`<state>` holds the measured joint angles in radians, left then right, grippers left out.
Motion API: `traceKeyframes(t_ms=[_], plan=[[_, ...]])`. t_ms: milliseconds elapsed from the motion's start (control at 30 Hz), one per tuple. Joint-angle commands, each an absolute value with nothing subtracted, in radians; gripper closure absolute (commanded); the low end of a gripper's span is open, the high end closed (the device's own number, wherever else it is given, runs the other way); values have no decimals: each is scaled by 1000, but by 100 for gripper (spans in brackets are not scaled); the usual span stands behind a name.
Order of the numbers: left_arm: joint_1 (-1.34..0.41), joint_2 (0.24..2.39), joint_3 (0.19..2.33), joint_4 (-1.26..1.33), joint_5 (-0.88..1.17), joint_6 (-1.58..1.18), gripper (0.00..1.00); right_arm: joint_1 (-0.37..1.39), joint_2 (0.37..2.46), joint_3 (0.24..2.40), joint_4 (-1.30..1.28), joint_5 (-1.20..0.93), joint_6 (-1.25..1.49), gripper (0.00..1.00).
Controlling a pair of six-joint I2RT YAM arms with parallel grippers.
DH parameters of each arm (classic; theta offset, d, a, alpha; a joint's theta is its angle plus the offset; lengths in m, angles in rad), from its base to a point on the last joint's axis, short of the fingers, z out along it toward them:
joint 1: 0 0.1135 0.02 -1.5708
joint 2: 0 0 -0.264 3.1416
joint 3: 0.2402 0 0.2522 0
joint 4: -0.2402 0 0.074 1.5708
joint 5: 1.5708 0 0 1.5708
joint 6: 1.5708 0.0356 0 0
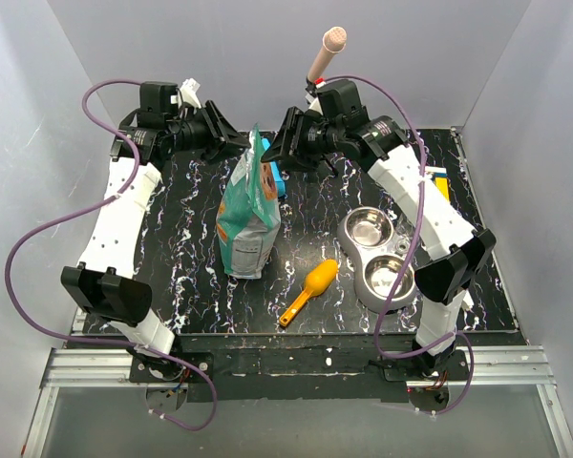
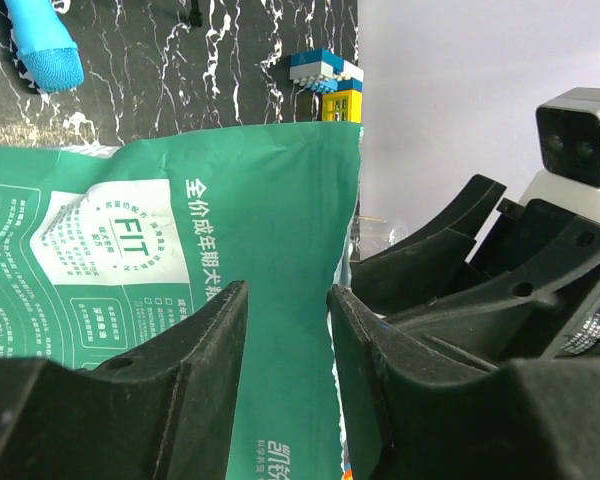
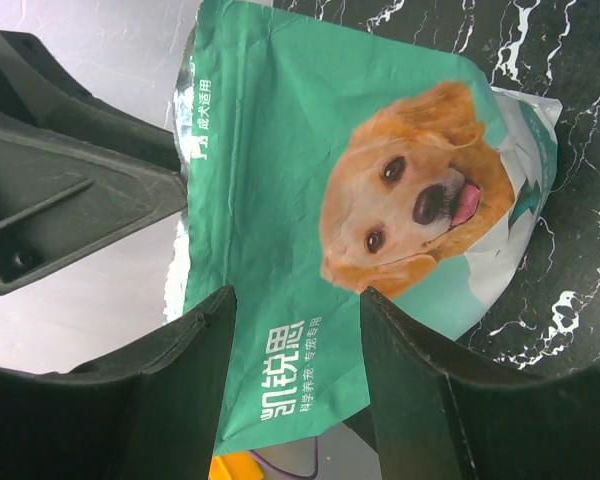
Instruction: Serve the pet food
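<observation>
Nearest the arm bases, an orange scoop (image 1: pixel 310 289) lies flat on the black marbled table (image 1: pixel 191 277), empty side up. To its right is a steel double bowl (image 1: pixel 377 253); both cups look empty.

Left of the scoop stands the bag (image 1: pixel 248 215), left of centre and upright, its narrow top edge at the far side. It is teal-green. The side toward the right arm bears a golden dog's face with its tongue out above white Chinese lettering (image 3: pixel 420 200). The other side has a round white "FIT" mark and more white print (image 2: pixel 130 240). A silvery strip shows along the top edge, and the base is pale grey.

The left gripper (image 2: pixel 288 295) and the right gripper (image 3: pixel 298 300) face each other at the bag's top corner. Each has its fingers spread with a clear gap and the bag's edge in line with that gap. Neither is clamped on it, and I cannot tell whether they touch it.

A blue thing (image 1: pixel 279 179) lies just beside the bag. Toy blocks (image 2: pixel 325 80) sit at the table's right edge.
</observation>
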<state>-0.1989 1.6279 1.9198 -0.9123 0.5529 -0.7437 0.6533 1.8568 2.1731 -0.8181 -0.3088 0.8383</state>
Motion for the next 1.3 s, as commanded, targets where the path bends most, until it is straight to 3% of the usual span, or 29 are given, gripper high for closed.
traceKeyframes(t_ms=[0, 233, 400, 833, 1000, 1100, 1267], plan=[[-199, 1568, 1902, -925, 563, -720, 65, 667, 1848, 2214, -822, -290, 834, 40], [-199, 1563, 1881, -930, 564, -719, 72, 689, 1848, 2250, -857, -210, 848, 40], [-199, 1569, 1879, -891, 604, -747, 68, 695, 1848, 2278, -910, -117, 903, 40], [-218, 1563, 1844, -848, 658, -769, 62, 709, 1871, 2349, -861, -117, 904, 40], [-219, 1557, 1827, -851, 652, -765, 69, 713, 1890, 2361, -854, -127, 899, 40], [-219, 1554, 1822, -853, 644, -761, 86, 721, 1908, 2384, -865, -118, 888, 40], [-224, 1549, 1818, -853, 641, -758, 100, 732, 1930, 2402, -853, -109, 871, 43]])
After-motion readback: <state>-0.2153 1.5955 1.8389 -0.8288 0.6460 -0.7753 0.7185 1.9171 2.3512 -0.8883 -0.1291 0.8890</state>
